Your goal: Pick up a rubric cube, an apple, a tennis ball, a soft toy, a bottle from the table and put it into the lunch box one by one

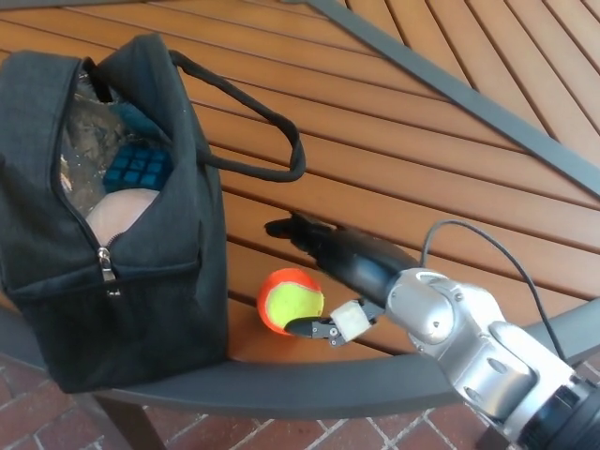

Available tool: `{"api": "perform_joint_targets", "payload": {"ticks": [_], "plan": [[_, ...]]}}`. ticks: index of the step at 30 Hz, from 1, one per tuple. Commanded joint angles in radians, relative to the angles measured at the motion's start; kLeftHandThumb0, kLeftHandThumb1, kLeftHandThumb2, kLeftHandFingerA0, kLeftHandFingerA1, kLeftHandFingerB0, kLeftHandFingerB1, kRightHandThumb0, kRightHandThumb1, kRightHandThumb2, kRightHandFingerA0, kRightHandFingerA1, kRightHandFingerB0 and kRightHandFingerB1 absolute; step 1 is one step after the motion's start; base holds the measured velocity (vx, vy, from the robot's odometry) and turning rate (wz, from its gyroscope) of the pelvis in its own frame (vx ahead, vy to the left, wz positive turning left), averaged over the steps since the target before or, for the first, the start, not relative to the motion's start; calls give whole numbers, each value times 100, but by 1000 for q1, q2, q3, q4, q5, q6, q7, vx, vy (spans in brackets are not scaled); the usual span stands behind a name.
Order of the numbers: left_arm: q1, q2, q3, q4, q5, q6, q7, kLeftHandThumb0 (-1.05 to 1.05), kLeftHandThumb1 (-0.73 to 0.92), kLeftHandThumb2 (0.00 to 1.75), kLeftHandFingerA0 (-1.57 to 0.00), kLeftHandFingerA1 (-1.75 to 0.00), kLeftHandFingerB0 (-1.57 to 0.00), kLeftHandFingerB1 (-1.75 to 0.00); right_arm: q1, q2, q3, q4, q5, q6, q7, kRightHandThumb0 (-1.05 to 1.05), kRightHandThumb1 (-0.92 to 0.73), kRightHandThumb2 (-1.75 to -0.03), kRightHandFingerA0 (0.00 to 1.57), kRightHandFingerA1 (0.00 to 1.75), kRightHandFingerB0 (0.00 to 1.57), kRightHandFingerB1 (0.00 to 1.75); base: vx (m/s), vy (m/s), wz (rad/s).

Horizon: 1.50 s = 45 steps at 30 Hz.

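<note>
Sitting low in the middle of the frame, the tennis ball [292, 301] rests on the table [394, 141] right beside the open bag [112, 216] on the left. The right hand [330, 267] is around it from the right, fingers spread wide, thumb tip at the ball's lower side, nothing gripped. The ball looks light, fuzzy and a bit springy, so it'll probably roll if nudged; I'd pinch it across the middle. Left hand isn't showing.
</note>
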Motion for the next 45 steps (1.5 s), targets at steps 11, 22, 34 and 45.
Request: {"api": "perform_joint_targets", "payload": {"ticks": [11, 22, 34, 45], "plan": [[13, -31, -7, 1, 9, -58, -14, -12, 61, 90, -106, -122, -96, -109, -93, 136, 120, 128, -219, -142, -49, -65, -66, -60, 42, 69, 37, 52, 0, 0, 0], [13, -19, 1, 2, 1, -66, -32, -12, 63, 90, -110, -119, -100, -112, -118, 52, 266, 237, -417, -14, 90, -41, -64, -59, 54, 92, 47, 56, 0, 0, 0], [9, -6, -30, -1, 39, -52, 3, -11, 62, 91, -108, -120, -98, -113, -114, 38, 334, 254, -506, 82, 239, -38, -66, -58, 37, 110, 69, 64, 0, 0, 0], [4, -7, -22, -6, 14, -52, -12, -14, 57, 99, -110, -120, -101, -113, -55, 77, 245, 276, -452, 91, 246, -34, -75, -69, 81, 132, 59, 77, 0, 0, 0]]}}
